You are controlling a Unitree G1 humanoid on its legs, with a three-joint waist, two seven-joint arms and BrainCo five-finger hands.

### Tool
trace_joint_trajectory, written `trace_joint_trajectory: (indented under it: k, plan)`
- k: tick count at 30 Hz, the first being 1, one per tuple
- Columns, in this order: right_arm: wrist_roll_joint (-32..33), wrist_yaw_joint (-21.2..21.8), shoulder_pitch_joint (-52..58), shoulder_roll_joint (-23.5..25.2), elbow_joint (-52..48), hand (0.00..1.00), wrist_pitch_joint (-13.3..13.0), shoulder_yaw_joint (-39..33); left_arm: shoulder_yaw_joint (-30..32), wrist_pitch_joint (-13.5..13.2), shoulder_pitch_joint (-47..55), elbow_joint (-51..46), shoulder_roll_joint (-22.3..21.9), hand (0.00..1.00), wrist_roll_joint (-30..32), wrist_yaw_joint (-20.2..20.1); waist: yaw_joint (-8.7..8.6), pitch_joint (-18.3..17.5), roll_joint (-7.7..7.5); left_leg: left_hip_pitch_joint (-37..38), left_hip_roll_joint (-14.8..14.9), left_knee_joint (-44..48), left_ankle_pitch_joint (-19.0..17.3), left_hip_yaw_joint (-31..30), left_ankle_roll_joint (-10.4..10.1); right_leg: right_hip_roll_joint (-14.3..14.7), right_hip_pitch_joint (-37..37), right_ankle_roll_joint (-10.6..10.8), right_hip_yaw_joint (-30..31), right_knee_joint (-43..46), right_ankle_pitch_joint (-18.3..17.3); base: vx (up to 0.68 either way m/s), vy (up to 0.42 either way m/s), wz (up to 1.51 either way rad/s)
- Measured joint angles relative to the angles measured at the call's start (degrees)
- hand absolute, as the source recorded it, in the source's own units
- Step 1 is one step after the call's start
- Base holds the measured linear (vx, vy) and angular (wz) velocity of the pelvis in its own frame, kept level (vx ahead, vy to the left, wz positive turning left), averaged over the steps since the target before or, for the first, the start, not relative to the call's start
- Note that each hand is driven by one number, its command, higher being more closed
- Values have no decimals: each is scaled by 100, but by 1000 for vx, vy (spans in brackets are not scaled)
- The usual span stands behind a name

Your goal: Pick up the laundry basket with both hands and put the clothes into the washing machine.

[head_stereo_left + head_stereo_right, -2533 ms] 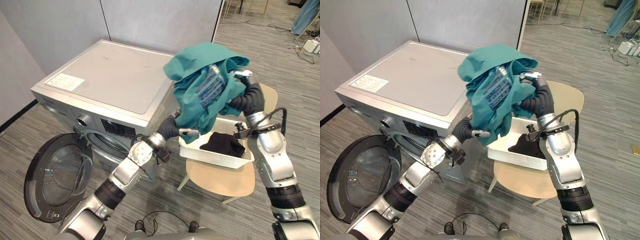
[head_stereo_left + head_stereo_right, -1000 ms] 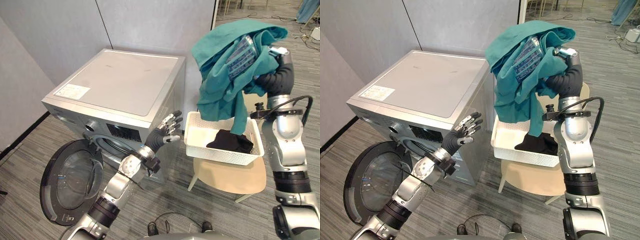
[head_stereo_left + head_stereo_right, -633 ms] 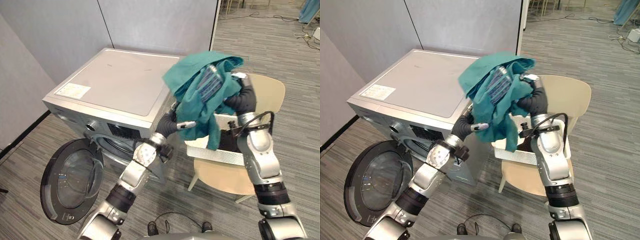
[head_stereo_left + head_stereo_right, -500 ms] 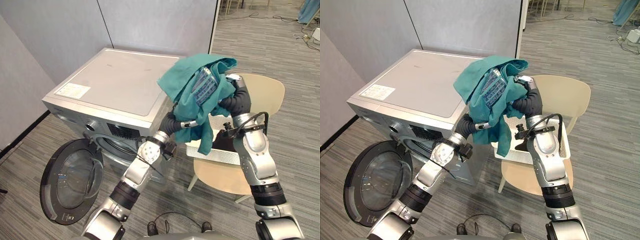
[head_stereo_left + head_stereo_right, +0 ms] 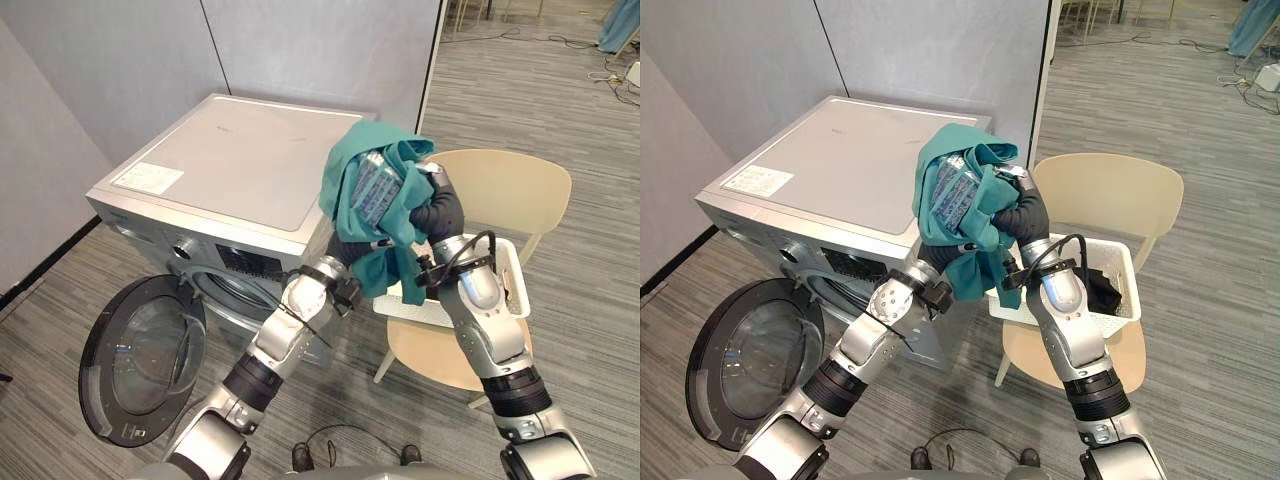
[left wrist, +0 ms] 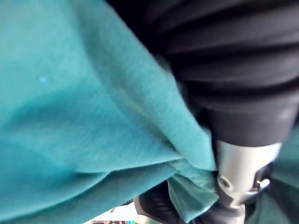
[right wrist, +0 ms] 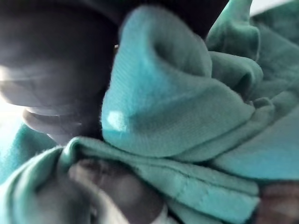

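A teal garment [image 5: 372, 200] hangs in the air beside the washing machine's front right corner. My right hand [image 5: 440, 212] is shut on its top bunch, a silver fingertip showing above the cloth. From below, my left hand [image 5: 345, 252] reaches into the hanging folds, which cover it. The white laundry basket [image 5: 512, 285] sits on a beige chair [image 5: 500, 190] just right of both hands, with a black garment [image 5: 1102, 290] lying in it. The silver washing machine [image 5: 230, 165] stands to the left, its round door [image 5: 140, 360] swung open and the drum opening [image 5: 235, 295] facing me.
A grey wall and partition stand behind the machine. Striped grey floor spreads around the chair and in front of the open door. At the far right of the room, cables and a power strip [image 5: 628, 72] lie on the floor.
A second ago the right hand held the garment high and the left was open at the cloth. The left hand has since begun to close on the cloth, and the right hand carried it a little to the left.
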Motion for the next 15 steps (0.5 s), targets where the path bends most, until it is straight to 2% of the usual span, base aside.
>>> trace_joint_trajectory:
  k: [6, 7, 15]
  plan:
    - [93, 8, 30, 2, 24, 100, -50, 242, 126, -43, 0, -7, 129, 100, -3, 260, -3, 3, -35, 0, 3, 15, 12, 0, -1, 2, 0, -3, 1, 0, 2, 0, 0, 0]
    - [152, 8, 63, 2, 30, 0, -54, 241, 134, -43, 1, -8, 135, 100, -3, 263, 4, 3, -49, 0, 2, 16, 12, 1, -1, 1, 0, -5, 1, 0, 3, 0, 0, 0]
    - [168, -8, 312, -9, 55, 0, -185, 185, 197, -58, 2, -60, 144, 100, 14, 264, -4, -14, -167, 10, 6, 19, 12, 26, -1, 4, -3, -12, 23, -6, 8, 0, 0, 0]
